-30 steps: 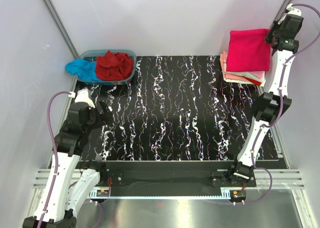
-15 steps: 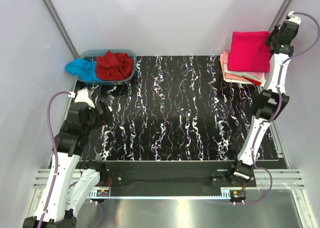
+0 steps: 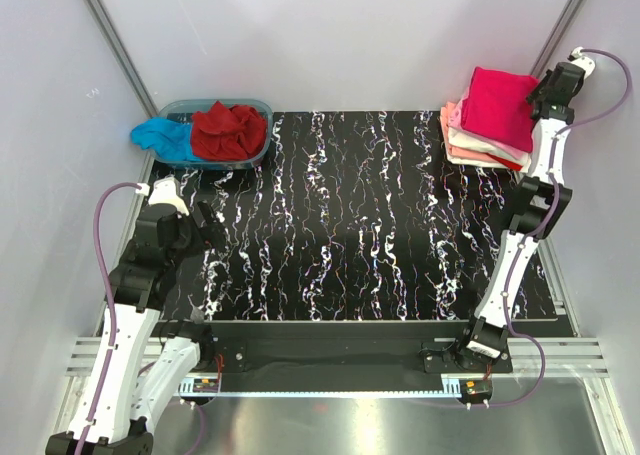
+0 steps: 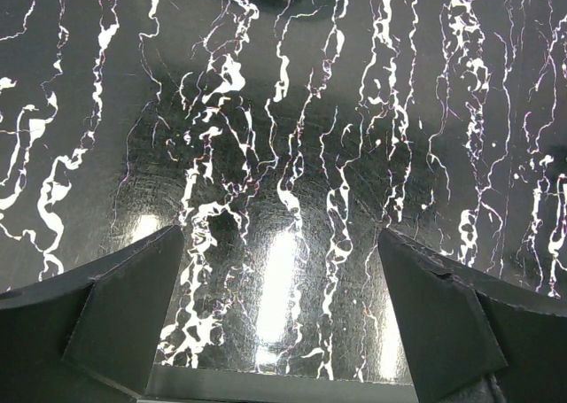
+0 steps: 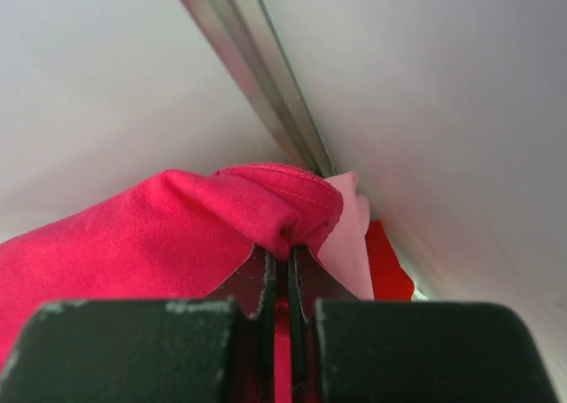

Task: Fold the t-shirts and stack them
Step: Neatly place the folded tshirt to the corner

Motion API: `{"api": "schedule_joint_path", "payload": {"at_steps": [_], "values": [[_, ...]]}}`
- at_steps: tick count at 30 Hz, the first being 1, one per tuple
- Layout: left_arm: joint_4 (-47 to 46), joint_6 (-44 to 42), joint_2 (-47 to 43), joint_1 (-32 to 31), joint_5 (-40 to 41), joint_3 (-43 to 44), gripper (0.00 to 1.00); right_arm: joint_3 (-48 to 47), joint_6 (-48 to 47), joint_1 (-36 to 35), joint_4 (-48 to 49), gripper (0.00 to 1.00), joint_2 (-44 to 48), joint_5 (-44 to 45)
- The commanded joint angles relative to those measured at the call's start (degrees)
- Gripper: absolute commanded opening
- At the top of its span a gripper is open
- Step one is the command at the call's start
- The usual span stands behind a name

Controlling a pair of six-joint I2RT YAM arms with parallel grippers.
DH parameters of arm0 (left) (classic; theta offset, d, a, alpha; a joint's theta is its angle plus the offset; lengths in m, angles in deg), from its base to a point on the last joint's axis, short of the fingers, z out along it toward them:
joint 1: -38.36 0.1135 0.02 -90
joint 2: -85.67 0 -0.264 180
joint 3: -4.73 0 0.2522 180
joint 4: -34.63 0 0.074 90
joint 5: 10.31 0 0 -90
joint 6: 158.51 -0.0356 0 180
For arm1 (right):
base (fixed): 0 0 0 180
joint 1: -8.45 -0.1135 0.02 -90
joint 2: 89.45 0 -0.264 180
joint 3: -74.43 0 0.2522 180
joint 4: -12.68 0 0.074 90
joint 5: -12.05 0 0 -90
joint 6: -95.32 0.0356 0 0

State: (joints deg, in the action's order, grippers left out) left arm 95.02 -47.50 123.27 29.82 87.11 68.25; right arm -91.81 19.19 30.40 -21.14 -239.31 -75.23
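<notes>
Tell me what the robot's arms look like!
The left arm and right arm are white with black joints. A thin purple cable runs along each. The left gripper has dark, wedge-shaped fingers; the right gripper has flat dark ones.

You see the right gripper [image 5: 282,279] with its jaws pressed together on a rolled edge of the bright pinkish-red t-shirt [image 5: 159,235]. Just right of this fold a pale pink t-shirt [image 5: 350,235] shows, with a red cloth [image 5: 388,268] beside it. Behind them, a metal rail [image 5: 257,75] runs up the white wall [image 5: 97,75].
</notes>
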Motion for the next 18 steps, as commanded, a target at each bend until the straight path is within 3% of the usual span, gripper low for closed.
{"api": "schedule_joint_path", "payload": {"at_steps": [1,9,12,18], "values": [[-2.2,0.3,-0.3,0.4,1.5,0.5,0.99,-1.8,1.6,0.5,8.2,0.00,-0.7,5.7],[-2.1,0.4,-0.6,0.4,1.7,0.5,0.99,3.3,2.9,0.5,9.7,0.07,-1.5,4.1],[-2.2,0.3,-0.8,0.4,1.6,0.5,0.99,4.9,3.4,0.5,9.6,0.22,-0.7,3.3],[-2.4,0.3,-1.8,0.4,1.2,0.3,0.99,6.7,2.9,0.5,9.1,0.77,4.0,7.7]]}}
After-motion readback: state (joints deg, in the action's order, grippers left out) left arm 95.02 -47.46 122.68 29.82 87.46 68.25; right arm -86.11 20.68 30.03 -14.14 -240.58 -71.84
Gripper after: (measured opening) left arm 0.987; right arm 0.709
